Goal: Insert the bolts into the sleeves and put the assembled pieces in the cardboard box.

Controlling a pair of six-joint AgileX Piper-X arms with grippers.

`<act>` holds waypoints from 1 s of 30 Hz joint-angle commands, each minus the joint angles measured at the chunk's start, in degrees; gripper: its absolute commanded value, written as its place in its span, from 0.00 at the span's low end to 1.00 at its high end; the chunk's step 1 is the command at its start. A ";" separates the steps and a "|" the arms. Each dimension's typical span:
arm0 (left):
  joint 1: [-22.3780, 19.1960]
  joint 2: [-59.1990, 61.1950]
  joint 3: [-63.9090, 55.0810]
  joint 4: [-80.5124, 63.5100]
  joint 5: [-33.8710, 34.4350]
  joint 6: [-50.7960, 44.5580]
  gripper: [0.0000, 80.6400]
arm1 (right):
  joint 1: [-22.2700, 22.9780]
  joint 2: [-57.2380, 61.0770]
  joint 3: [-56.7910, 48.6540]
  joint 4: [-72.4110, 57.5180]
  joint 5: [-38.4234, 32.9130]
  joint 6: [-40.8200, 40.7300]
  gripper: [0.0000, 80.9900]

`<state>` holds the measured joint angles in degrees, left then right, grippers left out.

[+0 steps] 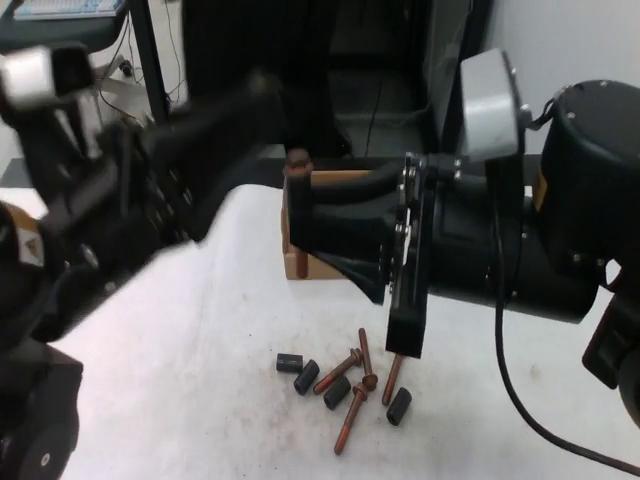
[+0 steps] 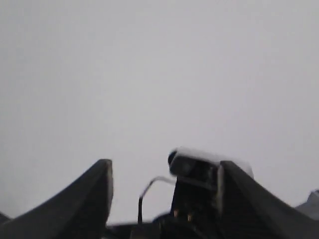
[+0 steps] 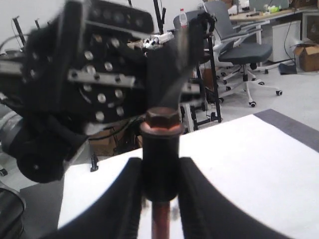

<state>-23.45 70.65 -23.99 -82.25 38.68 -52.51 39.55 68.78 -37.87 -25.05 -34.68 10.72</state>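
The bench is covered in white, smudged grey where the loose parts lie, and a dark strip is seen along its far edge. In the right wrist view an open workroom is seen behind it. Two grey office chairs on castors can be counted there. A desk stands behind them, a carton sits on the floor and one bottle stands upright. A plain pale wall is faced by the left wrist view.

One box is set on the bench towards the far side, largely hidden by the right arm.

Four loose sleeves and four loose bolts are counted in a small pile on the near part of the bench, well apart from the box. Two of the sleeves lie side by side at one end of the pile. A third lies among the bolts, and the fourth lies at the other end. One bolt is partly covered by the right arm.

The right gripper is held above the bench in front of the box and is clamped on one sleeve. One bolt is seated upright through it. The hexagonal head rests on the sleeve's top rim and the copper shank sticks out below.

The left gripper is raised in the air facing the right one, its fingers spread with nothing between them. One finger is seen close above the bolt head; whether it touches cannot be told.
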 commanded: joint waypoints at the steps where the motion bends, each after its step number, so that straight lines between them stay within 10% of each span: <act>1: -0.07 0.01 -0.92 -3.20 -3.82 -0.46 0.71 | -0.25 -0.84 -0.69 3.65 -0.03 -1.90 0.01; 5: 0.45 0.01 -1.11 -3.56 -7.98 -0.14 0.58 | -0.72 -0.84 -0.69 5.32 3.32 -1.90 0.01; 10: 2.22 0.01 -1.11 -2.19 -9.52 7.76 0.01 | -4.85 -0.84 -2.44 12.81 17.51 5.36 0.01; 19: 2.69 0.01 -1.11 20.76 -9.68 13.97 0.00 | -15.93 10.70 -21.29 32.08 12.76 6.90 0.01; 30: 2.69 0.01 -1.11 48.95 -12.10 13.97 0.00 | -16.79 40.31 -53.79 53.44 11.76 2.58 0.01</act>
<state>-20.85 70.65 -24.52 -41.06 27.92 -38.71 22.77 102.64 -83.34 22.87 -22.73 14.12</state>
